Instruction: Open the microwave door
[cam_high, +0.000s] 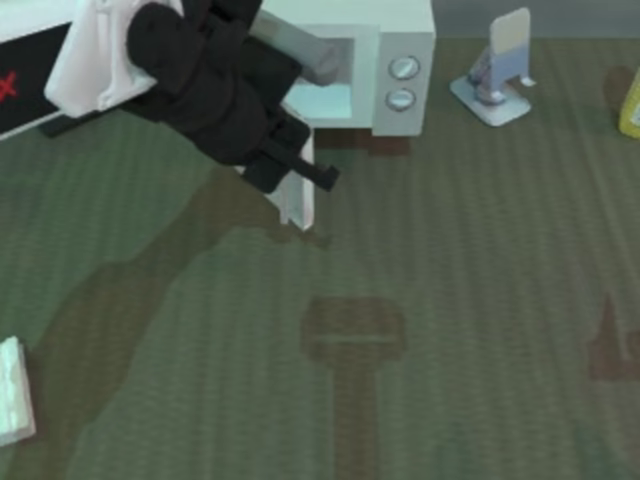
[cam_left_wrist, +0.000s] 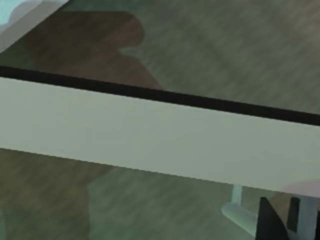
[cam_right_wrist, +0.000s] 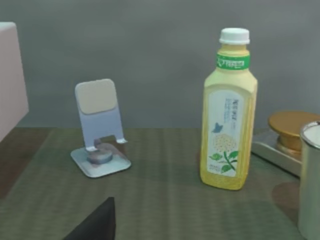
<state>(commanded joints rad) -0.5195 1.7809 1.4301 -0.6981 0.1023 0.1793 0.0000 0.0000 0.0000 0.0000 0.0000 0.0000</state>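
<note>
The white microwave (cam_high: 410, 40) stands at the back of the table, its two silver knobs facing front. The microwave door (cam_high: 300, 205) is swung out roughly square to the front, edge-on toward the table's middle, and the cavity shows behind it. My left gripper (cam_high: 300, 172) reaches down from the back left and is at the handle on the door's outer face. In the left wrist view the door (cam_left_wrist: 150, 130) fills the picture as a broad white band, with the left gripper (cam_left_wrist: 287, 220) at its handle. My right arm is out of the top view; part of my right gripper (cam_right_wrist: 100, 222) shows low in its wrist view.
A phone stand (cam_high: 495, 85) stands right of the microwave, and a yellow bottle (cam_high: 630, 105) at the right edge. A gold-lidded item (cam_right_wrist: 295, 132) and a metal cup (cam_right_wrist: 311, 180) sit beyond the bottle (cam_right_wrist: 229, 115). A white object (cam_high: 12, 390) lies at the left edge.
</note>
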